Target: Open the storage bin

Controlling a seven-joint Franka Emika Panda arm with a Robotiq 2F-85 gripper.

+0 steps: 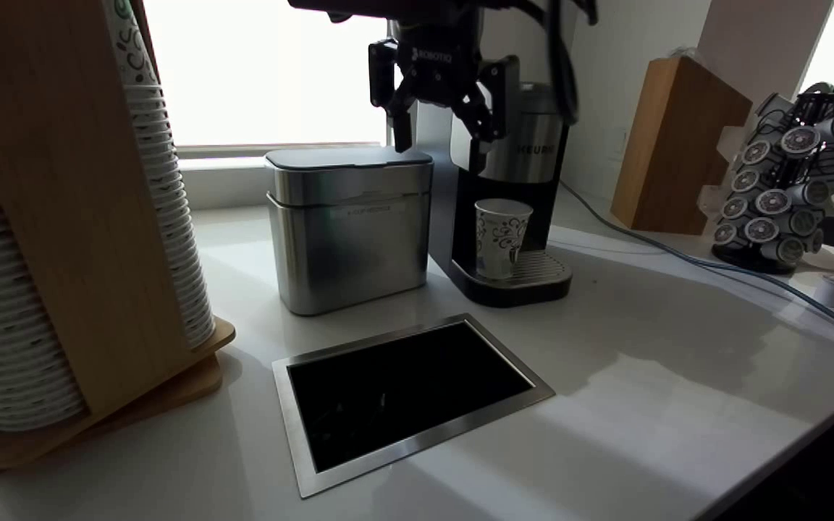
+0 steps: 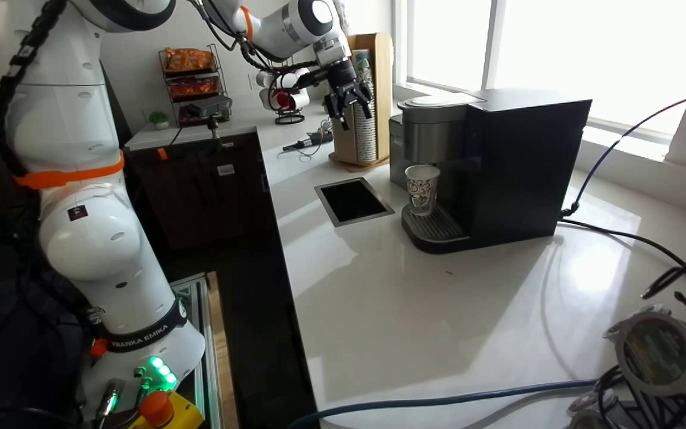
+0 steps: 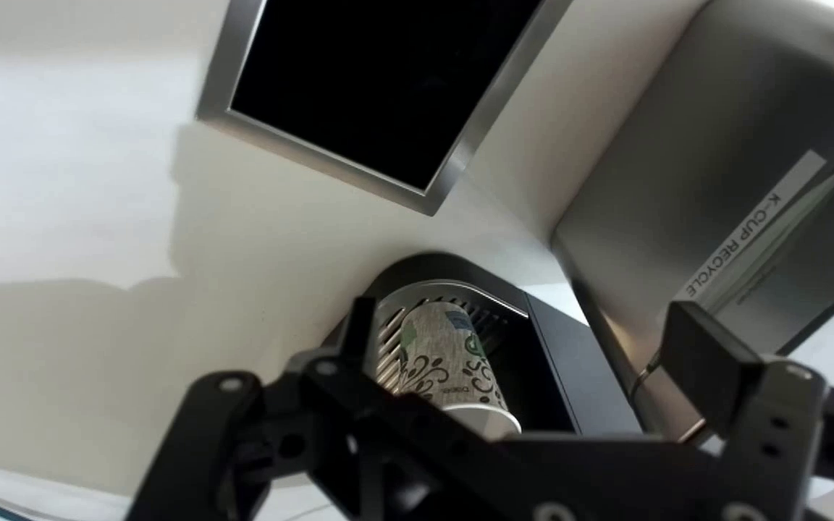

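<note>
The gripper [image 1: 441, 149] hangs above the counter [image 1: 641, 420], its two fingers spread with nothing between them. In an exterior view a fingertip [image 1: 402, 132] overlaps the lid [image 1: 344, 158] of the storage bin [image 1: 353, 250], but the wrist view shows the bin off to one side, so I judge the two apart. The bin stands upright by the window [image 1: 265, 72], its lid down flat. The step in hand looks like the approach, with the lifting not begun. The next move calls for carrying a fingertip to the lid's front edge, catching beneath it and raising it, while keeping clear of the coffee maker [image 1: 525, 166] just beside the bin and the paper cup [image 1: 502, 239] on its tray [image 1: 544, 266]. Nearer the counter's front lies a dark framed cutout [image 1: 417, 383].
</note>
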